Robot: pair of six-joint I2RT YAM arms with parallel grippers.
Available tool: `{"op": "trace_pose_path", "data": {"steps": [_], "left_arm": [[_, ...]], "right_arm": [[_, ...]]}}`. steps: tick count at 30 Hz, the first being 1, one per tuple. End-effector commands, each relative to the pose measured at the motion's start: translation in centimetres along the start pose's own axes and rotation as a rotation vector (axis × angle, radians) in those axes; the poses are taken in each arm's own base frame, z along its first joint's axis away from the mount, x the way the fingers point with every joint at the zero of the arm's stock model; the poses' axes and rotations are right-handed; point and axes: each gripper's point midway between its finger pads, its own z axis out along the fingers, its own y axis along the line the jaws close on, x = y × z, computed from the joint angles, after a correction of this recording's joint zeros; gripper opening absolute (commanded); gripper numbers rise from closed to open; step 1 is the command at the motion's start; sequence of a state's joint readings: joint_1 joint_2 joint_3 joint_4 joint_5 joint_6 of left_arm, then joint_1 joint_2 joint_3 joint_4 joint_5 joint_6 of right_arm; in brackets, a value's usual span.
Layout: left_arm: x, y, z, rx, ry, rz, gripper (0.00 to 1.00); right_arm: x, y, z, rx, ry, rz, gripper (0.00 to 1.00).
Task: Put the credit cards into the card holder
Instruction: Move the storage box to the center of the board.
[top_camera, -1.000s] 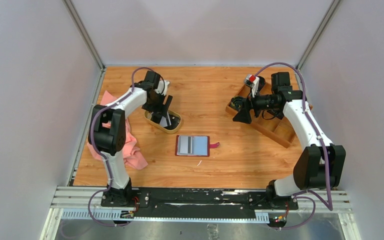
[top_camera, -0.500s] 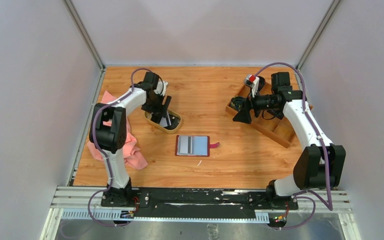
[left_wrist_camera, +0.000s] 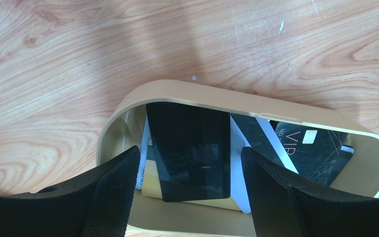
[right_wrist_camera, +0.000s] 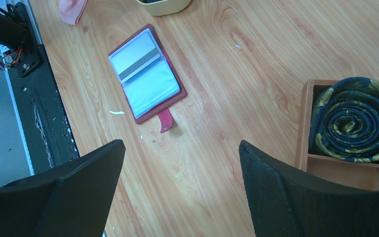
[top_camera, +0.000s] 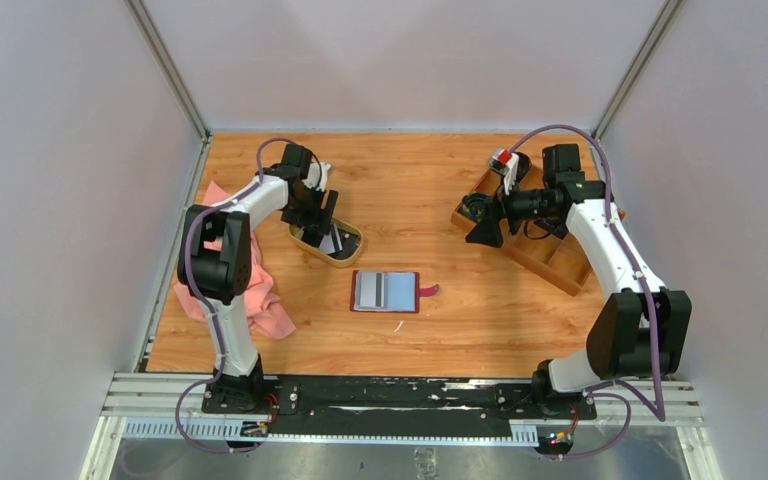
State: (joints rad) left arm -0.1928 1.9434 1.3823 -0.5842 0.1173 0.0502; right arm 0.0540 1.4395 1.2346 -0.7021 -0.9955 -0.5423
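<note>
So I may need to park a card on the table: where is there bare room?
Bare wood lies between the card holder and the wooden tray, and along the far edge between the tan dish and that tray. Crowded at the left: the left gripper hangs over the dish, with the pink cloth beside it.

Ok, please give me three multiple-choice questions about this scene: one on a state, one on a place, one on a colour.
1. The card holder is: A snapped shut; B lying open; C standing upright.
2. The credit cards lie: A in the card holder; B under the card holder; C in the oval dish.
3. The cloth is: A pink; B blue; C green.

Answers:
1 B, its grey pockets face up.
2 C, the left wrist view shows them inside the dish.
3 A, it is pink in the top view.
</note>
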Motion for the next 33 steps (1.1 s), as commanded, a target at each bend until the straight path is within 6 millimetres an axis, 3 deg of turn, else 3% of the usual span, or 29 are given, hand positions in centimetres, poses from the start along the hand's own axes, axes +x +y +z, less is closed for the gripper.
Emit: {"op": "trace_pose_path", "data": {"steps": [1, 6, 16, 25, 33], "left_arm": [[2.3, -0.2, 1.9, 0.025, 0.087, -0.014, 0.76], [2.9, -0.5, 2.4, 0.045, 0.106, -0.018, 0.76], [2.8, -0.9, 2.2, 0.065, 0.101, -0.023, 0.65], [1.6, -1.9, 1.5, 0.114, 0.046, -0.032, 0.51], [0.0, -2.2, 0.1, 0.121, -0.034, -0.038, 0.46]], "right_arm": [[0.5, -0.1, 0.0, -0.018, -0.008, 0.016, 0.89], [0.5, -0.1, -0.1, -0.020, -0.010, 0.019, 0.89], [0.3, 0.0, -0.2, -0.020, -0.017, 0.017, 0.89], [0.3, 0.0, -0.4, -0.020, -0.022, 0.019, 0.89], [0.3, -0.1, -0.4, -0.018, -0.024, 0.020, 0.89]]}}
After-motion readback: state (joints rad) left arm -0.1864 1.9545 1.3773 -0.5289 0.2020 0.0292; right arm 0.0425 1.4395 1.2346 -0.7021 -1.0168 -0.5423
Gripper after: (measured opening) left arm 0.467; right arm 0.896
